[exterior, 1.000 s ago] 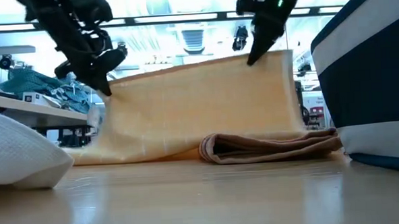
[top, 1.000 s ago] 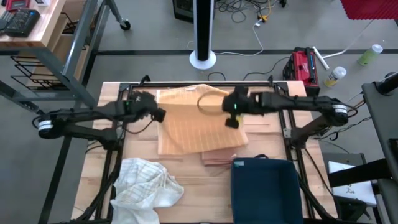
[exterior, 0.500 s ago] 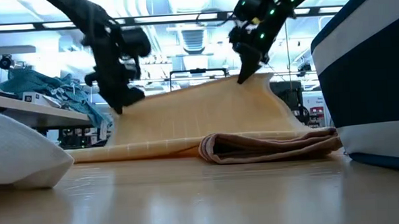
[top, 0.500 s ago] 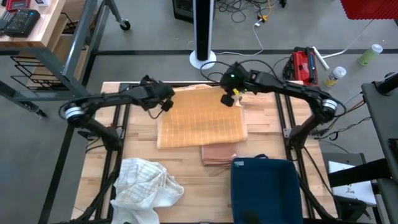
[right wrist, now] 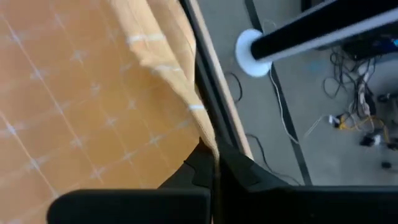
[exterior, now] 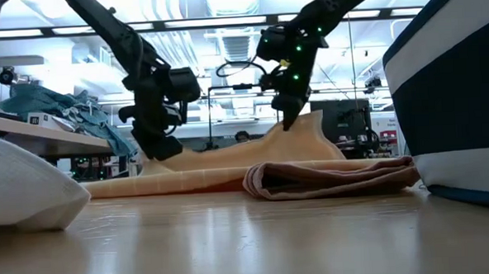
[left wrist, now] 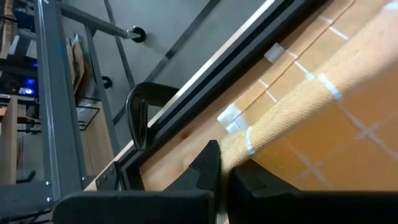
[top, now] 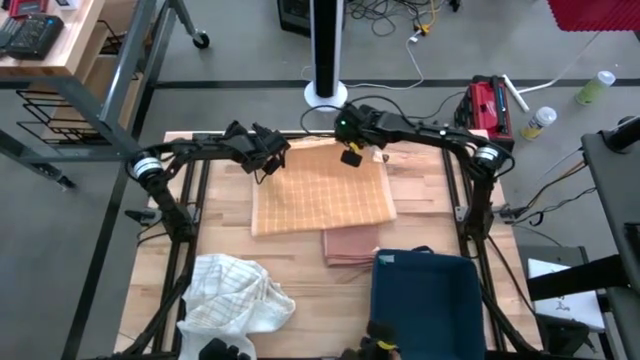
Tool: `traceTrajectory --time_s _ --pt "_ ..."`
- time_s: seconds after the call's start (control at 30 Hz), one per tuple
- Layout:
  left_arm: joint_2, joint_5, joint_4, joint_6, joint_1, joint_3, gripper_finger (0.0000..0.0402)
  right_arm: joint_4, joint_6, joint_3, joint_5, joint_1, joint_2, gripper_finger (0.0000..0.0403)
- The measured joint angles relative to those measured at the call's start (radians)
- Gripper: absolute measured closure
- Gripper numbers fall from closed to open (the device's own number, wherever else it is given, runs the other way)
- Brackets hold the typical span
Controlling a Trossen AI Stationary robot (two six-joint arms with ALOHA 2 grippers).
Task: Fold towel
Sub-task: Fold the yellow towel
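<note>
A yellow-orange checked towel point(top: 322, 192) lies spread on the wooden table; in the low view point(exterior: 221, 167) it rises toward its far edge. My left gripper point(top: 268, 160) is shut on the towel's far left corner, low over the table point(exterior: 158, 147). My right gripper point(top: 352, 155) is shut on the far edge, right of the middle, a little higher point(exterior: 290, 118). My left gripper pinches the towel's far left corner point(left wrist: 239, 140) between its two fingers, at the hem. The fingers slant down from above. The corner sits close above the table and the cloth behind it lies flat. My right gripper pinches the towel's far edge point(right wrist: 202, 134) between its two fingers, slanting down from above. The held part point(exterior: 298, 126) stays raised, and the cloth slopes down from it to the table.
A folded pinkish-brown towel point(top: 352, 246) lies just near of the yellow one. A dark blue open bin stands at the near right and a crumpled white cloth point(top: 232, 298) at the near left. The black frame rail point(top: 320, 134) runs along the far edge.
Both grippers have gone toward the table's far edge and down, still shut on the towel's edge. The held edge, raised high a second ago, now sits low at the far side, and the cloth has been laid over flat. The towel's near side has stayed in place.
</note>
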Motion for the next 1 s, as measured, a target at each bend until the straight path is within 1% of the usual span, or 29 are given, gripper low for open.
traceTrajectory --time_s 0.13,0.27,0.43,0.53,0.63,0.73,0.8,0.87,0.93,1.0 --pt "-0.001 0.008 0.012 0.020 0.006 -0.002 0.0390 -0.006 -0.003 0.028 0.001 0.000 0.010 0.0402" --pt "-0.005 0.012 0.026 0.039 0.008 -0.003 0.0351 -0.012 0.004 0.045 0.002 0.000 0.004 0.0391" --pt "-0.006 0.018 0.021 0.038 0.014 -0.003 0.0291 -0.033 0.024 0.071 0.005 -0.003 -0.002 0.0355" --pt "-0.006 0.019 0.019 0.034 0.020 -0.003 0.0262 -0.040 0.024 0.086 0.039 -0.004 -0.003 0.0329" --pt "-0.009 0.019 -0.006 0.034 0.025 -0.003 0.0240 -0.065 0.024 0.098 0.062 -0.004 -0.005 0.0307" --pt "-0.032 0.026 -0.095 0.027 0.025 -0.003 0.0228 -0.132 0.024 0.121 0.045 -0.010 -0.008 0.0290" --pt "-0.062 0.098 -0.200 -0.022 0.020 -0.003 0.0226 -0.205 0.035 0.132 -0.030 -0.019 -0.027 0.0283" --pt "-0.097 0.217 -0.288 -0.079 0.015 -0.007 0.0229 -0.262 0.051 0.137 -0.166 -0.033 -0.054 0.0279" --pt "-0.148 0.383 -0.325 -0.097 0.004 -0.024 0.0235 -0.327 0.065 0.129 -0.300 -0.047 -0.094 0.0278" --pt "-0.201 0.564 -0.300 -0.084 -0.014 -0.049 0.0243 -0.382 0.088 0.114 -0.376 -0.052 -0.136 0.0278"
